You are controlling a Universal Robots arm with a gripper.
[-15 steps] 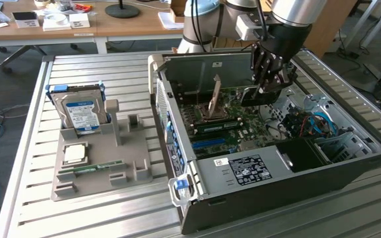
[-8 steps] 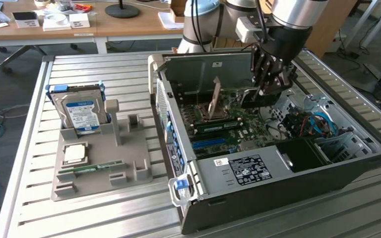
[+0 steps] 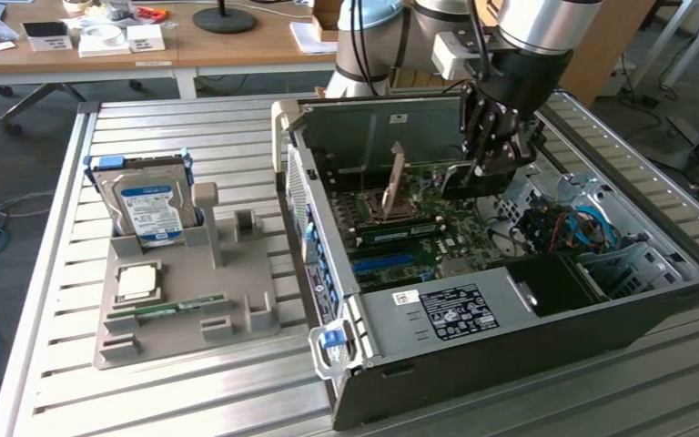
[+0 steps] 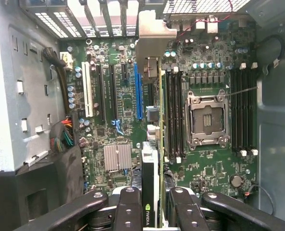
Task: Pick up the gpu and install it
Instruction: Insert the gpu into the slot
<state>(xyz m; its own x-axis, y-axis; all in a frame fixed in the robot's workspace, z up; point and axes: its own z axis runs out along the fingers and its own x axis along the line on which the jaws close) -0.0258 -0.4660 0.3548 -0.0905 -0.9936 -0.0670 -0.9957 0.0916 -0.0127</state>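
Black pincer [image 4: 152, 209] clenched on thin green-board gpu with black cooler [image 4: 151, 163], held edge-on over green motherboard [image 4: 125, 103]. Likely light, stiff, fragile; flat faces best to grip.

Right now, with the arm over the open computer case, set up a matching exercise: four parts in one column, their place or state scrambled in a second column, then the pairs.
Column one
1. gpu
2. hard drive
3. RAM stick
4. CPU socket

Column two
A. standing upright in the grey holder
B. empty, on the motherboard
C. clamped in the gripper over the motherboard, inside the case
D. lying down in the grey holder

Pairs: 1-C, 2-A, 3-D, 4-B
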